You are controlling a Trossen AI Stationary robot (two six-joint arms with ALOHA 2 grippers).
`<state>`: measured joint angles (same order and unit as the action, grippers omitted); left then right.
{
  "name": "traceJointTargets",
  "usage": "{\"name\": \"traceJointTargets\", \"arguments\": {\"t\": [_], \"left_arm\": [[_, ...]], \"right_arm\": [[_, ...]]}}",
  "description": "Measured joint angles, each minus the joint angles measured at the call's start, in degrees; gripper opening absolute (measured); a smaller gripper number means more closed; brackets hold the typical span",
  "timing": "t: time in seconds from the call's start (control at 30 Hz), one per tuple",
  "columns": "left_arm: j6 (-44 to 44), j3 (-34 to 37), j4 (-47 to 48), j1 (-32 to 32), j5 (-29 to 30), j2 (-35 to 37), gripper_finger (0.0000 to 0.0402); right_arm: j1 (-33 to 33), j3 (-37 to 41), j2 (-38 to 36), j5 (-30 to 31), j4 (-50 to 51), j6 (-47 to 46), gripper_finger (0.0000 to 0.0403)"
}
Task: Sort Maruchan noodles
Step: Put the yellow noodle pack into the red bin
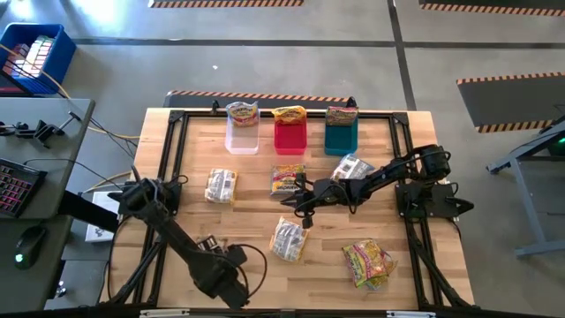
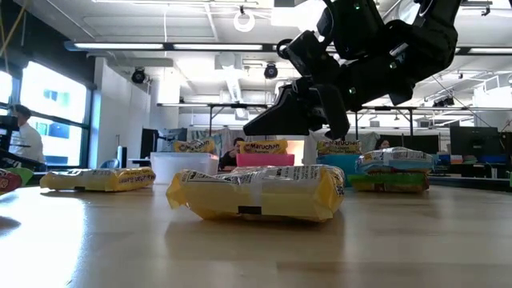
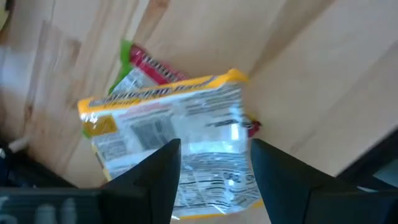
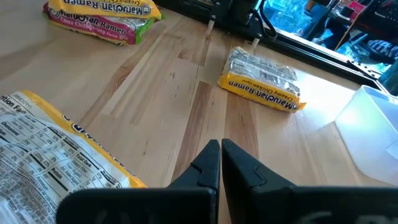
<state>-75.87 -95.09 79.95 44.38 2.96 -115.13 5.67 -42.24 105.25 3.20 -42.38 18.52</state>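
Note:
In the left wrist view a silvery Maruchan noodles packet with yellow edges (image 3: 180,134) lies on a red-and-green packet (image 3: 146,62), near the table's near-left edge. My left gripper (image 3: 214,149) is above them, pointing down and open, one finger showing on each side of the top packet. In the high view my left arm (image 1: 221,274) covers this spot. The right wrist view shows the pair far off (image 4: 99,15). My right gripper (image 1: 296,201) (image 4: 221,149) hangs shut above mid-table, between a pinkish packet (image 1: 287,179) and a yellow-edged packet (image 1: 288,238).
Clear (image 1: 242,134), red (image 1: 289,134) and teal (image 1: 341,136) bins line the far edge, a packet standing in each. More packets lie at left (image 1: 221,185), right of centre (image 1: 353,166) and near right (image 1: 369,262). A black frame (image 1: 177,168) borders the table.

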Motion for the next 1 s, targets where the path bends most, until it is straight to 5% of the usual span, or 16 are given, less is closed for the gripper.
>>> {"name": "traceJointTargets", "arguments": {"t": [0.6,1.0], "left_arm": [[-2.93,4.31,-3.29,1.5,0.49,0.0,0.018],[7.65,4.31,-3.31,1.87,9.88,0.0,0.0033]], "right_arm": [[-0.01,0.0,0.0,0.01,0.42,-0.06,0.0],[-0.02,-0.02,0.0,0.01,-1.63,-0.22,0.0]]}}
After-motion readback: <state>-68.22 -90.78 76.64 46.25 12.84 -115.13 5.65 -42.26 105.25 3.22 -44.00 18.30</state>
